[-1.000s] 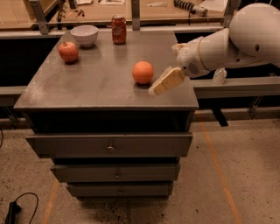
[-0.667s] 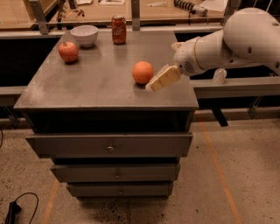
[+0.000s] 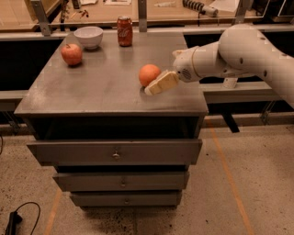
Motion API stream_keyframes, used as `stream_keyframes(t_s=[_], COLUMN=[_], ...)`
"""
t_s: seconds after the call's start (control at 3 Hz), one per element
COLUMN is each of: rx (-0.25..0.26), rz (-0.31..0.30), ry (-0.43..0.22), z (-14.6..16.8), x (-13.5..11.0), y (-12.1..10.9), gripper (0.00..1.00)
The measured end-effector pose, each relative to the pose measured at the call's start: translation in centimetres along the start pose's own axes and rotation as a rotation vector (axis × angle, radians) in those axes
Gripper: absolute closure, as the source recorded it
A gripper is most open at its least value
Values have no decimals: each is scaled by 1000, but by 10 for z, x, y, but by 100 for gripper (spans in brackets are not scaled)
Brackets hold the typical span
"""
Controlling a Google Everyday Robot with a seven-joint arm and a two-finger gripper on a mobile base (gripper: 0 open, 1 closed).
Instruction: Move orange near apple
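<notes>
Though the gripper (image 3: 156, 83) overlaps the orange (image 3: 148, 72), it is open and holds nothing; the apple (image 3: 71, 54) sits well apart.

Gripper (image 3: 155, 86) just right of orange (image 3: 149, 74); apple (image 3: 71, 54) far left (rear).

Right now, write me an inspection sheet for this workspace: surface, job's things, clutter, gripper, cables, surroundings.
Surface: grey cabinet top, flat, with dull reflections.
Job's things: orange right of centre, towards the front; apple at the back left, well apart from the orange.
Clutter: white bowl just behind the apple on its right; red soda can upright at the back edge.
Gripper: gripper low over the top, against the orange's front right side; the orange rests on the surface.
Cables: black cable on the floor at the lower left.
Surroundings: three drawers under the top; speckled floor with orange lines; wooden bench behind.
</notes>
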State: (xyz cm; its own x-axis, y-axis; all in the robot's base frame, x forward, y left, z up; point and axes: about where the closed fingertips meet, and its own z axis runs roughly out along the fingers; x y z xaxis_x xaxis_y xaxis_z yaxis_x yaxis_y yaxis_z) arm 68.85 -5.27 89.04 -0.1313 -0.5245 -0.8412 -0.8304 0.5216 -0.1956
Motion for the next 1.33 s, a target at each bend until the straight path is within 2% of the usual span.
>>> stream_keyframes(t_s=[0.33, 0.67, 1.0, 1.33], rx=[1, -17, -42, -66], rz=[30, 50, 62, 47], ry=[2, -1, -2, -6], z=[20, 39, 52, 62], x=[7, 9, 10, 7], y=[-2, 0, 6, 13], gripper=[0, 18, 42, 64])
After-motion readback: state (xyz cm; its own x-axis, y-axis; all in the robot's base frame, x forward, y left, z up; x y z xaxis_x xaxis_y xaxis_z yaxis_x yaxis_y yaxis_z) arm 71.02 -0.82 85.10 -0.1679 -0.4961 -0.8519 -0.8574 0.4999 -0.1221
